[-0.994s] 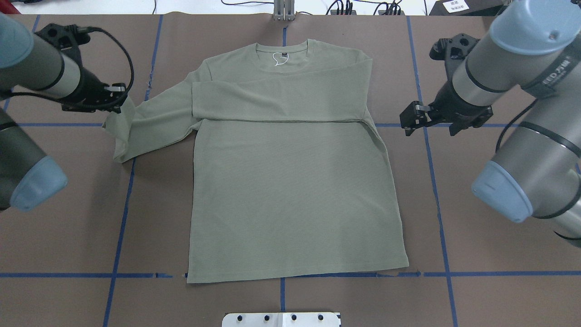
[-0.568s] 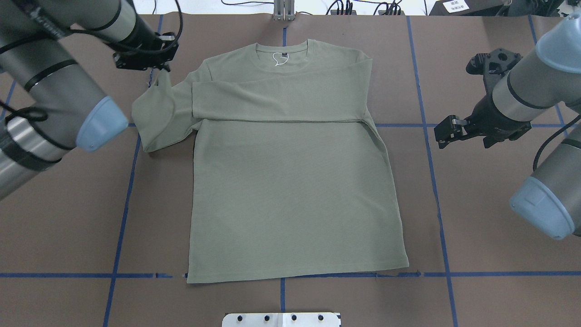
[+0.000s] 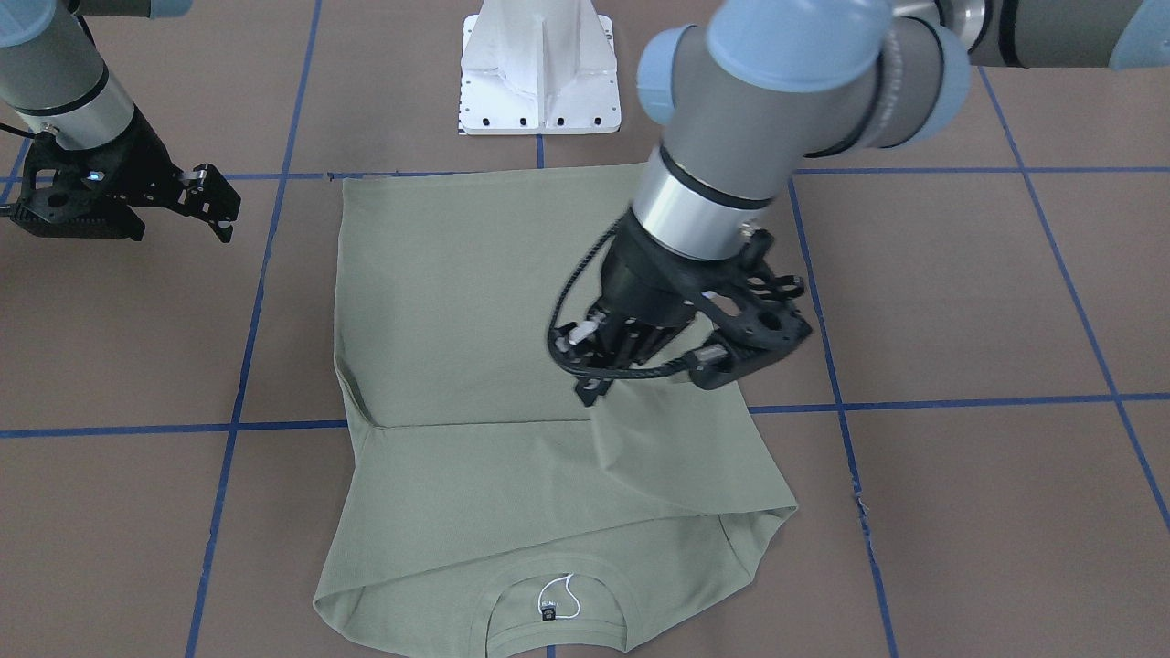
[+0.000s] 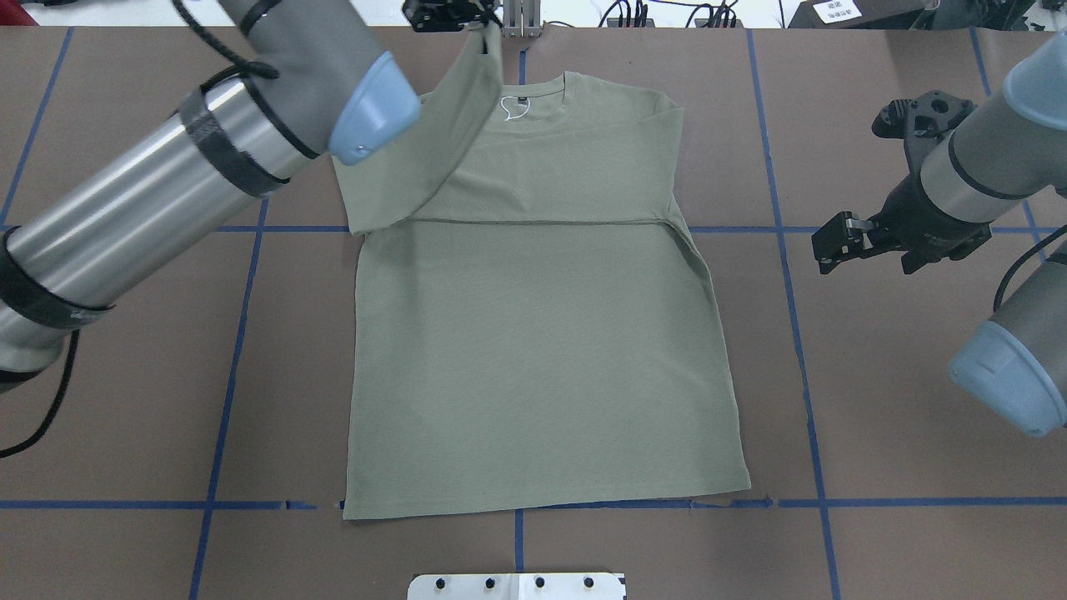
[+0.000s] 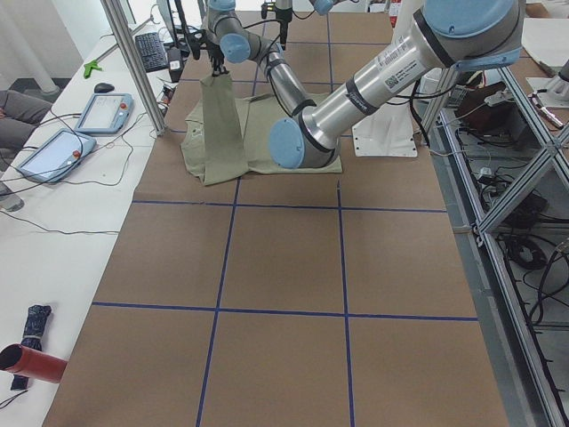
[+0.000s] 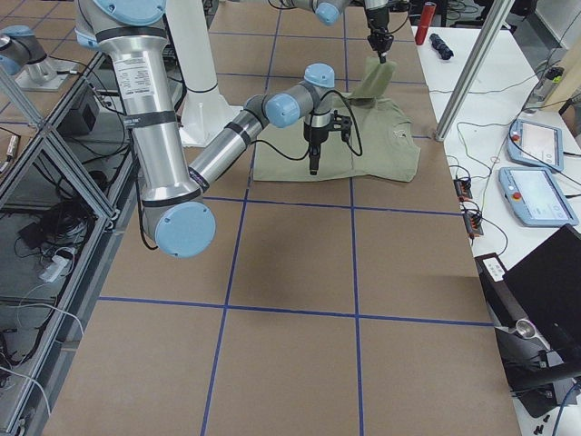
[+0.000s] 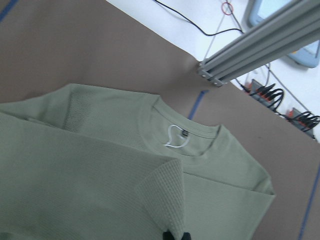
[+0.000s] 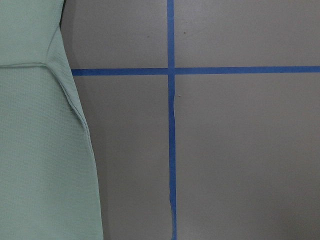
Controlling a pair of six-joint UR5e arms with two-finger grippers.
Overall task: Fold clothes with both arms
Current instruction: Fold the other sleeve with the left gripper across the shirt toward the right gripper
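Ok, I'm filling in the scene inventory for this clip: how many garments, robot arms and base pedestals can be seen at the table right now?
green shirt: 1
robot arms: 2 (left arm, right arm)
white base pedestal: 1
Total: 4

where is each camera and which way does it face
Front-facing: across the table, facing the white pedestal; grey jointed left arm, right arm, sage-green long-sleeved knit shirt.
Overhead: behind the pedestal, looking down; both arms.
Exterior left: table's left end; left arm nearest.
Exterior right: table's right end; right arm nearest.
Left wrist: aimed at the collar; black fingertips pinching the sleeve.
Right wrist: straight down; shirt edge, blue tape, no body.
Front-facing and overhead share the black neck label.
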